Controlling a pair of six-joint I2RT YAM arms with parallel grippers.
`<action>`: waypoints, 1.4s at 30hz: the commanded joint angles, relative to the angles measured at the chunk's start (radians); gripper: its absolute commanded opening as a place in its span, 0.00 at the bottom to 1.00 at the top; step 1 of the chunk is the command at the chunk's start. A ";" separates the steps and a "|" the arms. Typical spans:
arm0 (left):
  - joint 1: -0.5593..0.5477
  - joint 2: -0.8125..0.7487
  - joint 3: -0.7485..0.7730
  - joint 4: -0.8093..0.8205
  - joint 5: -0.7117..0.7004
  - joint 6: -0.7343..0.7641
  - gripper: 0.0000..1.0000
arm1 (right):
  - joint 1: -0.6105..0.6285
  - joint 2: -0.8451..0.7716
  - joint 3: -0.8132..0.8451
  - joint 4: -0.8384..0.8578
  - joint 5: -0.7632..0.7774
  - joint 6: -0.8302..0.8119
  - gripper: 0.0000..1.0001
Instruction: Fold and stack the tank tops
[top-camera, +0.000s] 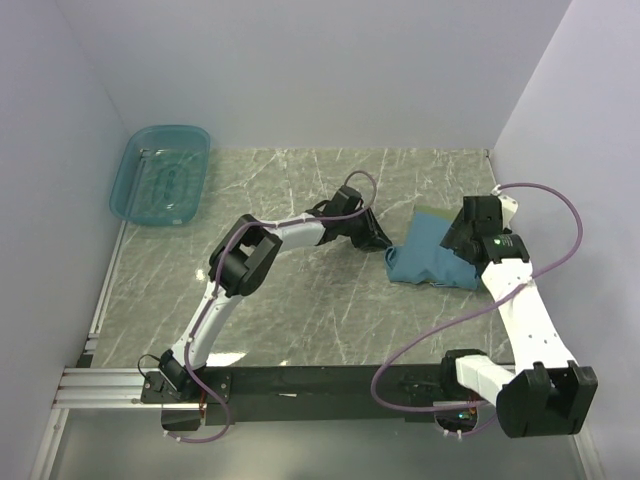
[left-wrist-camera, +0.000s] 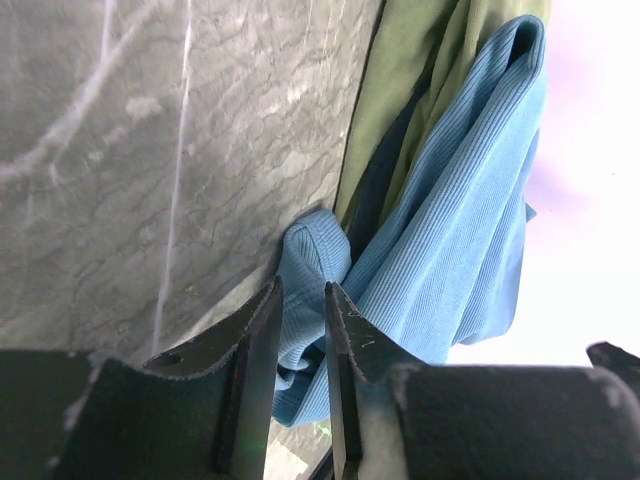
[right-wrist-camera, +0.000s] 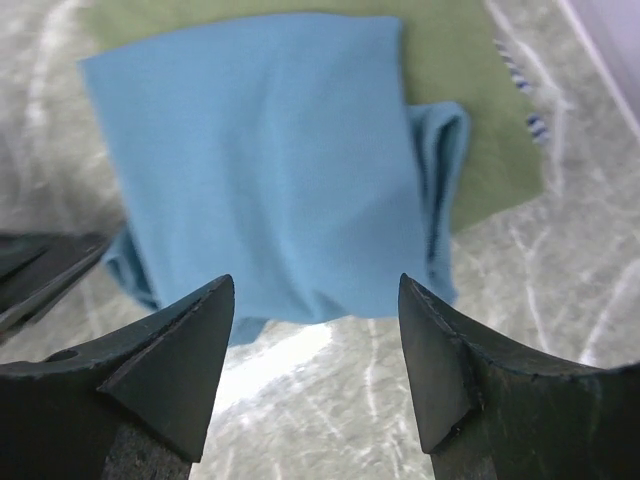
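A translucent teal plastic basin (top-camera: 160, 177), round-cornered and ribbed inside, sits at the far left corner of the worktop (top-camera: 300, 320). The worktop is a smooth grey-green slab veined with white like marble, and a broad stretch of it shows between the basin and the clothes. At the middle, the left pincer (top-camera: 377, 239) lies low on the left edge of the pile. From its wrist, the two flat dark fingers of the left pincer (left-wrist-camera: 302, 295) stand nearly together, clamped on a bunched, finely ribbed fold of the teal-blue tank top (left-wrist-camera: 450, 230). That teal-blue tank top (top-camera: 430, 260) lies right of centre, folded into a rough rectangle with soft rumpled edges. It rests on the smoother olive tank top (right-wrist-camera: 470, 110), whose flat margin shows along the far and right sides. A sliver of the navy-and-white striped tank top (right-wrist-camera: 515, 68) peeps out beyond the olive edge. Above the right end of the pile hangs the right pincer (top-camera: 458, 240). In the right wrist view its two dark, wedge-shaped tips are spread wide and hold nothing. The right wall (top-camera: 570, 150) stands just beyond the pile, and bare marble lies on the pile's near side.
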 joint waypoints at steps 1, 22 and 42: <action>-0.001 -0.050 0.030 0.002 -0.011 0.035 0.30 | 0.041 -0.039 0.002 0.057 -0.033 0.022 0.73; 0.034 -0.185 -0.024 -0.062 -0.056 0.126 0.32 | 0.015 -0.066 -0.359 0.292 -0.076 0.201 0.73; -0.007 -0.906 -0.677 -0.170 -0.392 0.313 0.37 | 0.790 -0.185 -0.144 0.289 0.068 0.301 0.77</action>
